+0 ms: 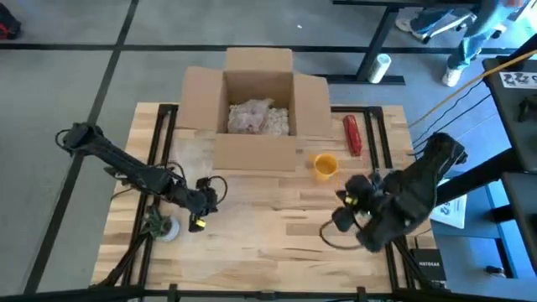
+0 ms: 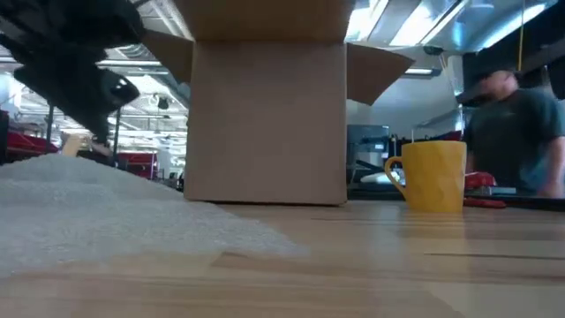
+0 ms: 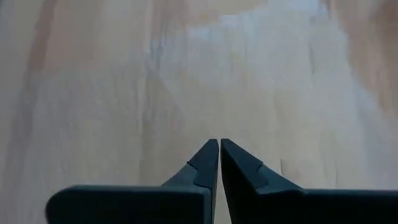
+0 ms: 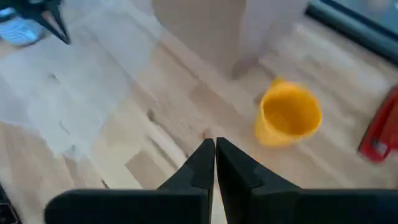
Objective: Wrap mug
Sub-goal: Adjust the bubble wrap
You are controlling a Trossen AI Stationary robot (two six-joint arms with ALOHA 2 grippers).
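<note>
Right gripper (image 4: 215,144): the 2 dark fingers are pressed together, nothing between them, above the wooden table (image 4: 186,124). Yellow mug (image 4: 288,116) stands upright and open-mouthed just beyond the fingertips, near the cardboard box (image 4: 199,28). A red object (image 4: 379,127) sits beside the mug; a clear bubble wrap sheet (image 4: 62,93) lies flat, well apart from it.

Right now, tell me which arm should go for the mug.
The right. In the high view the right gripper hangs just in front of the yellow mug, and its wrist camera looks straight at it. The left gripper is farther off, over the bubble wrap. Both are shut, so it must open first.
</note>
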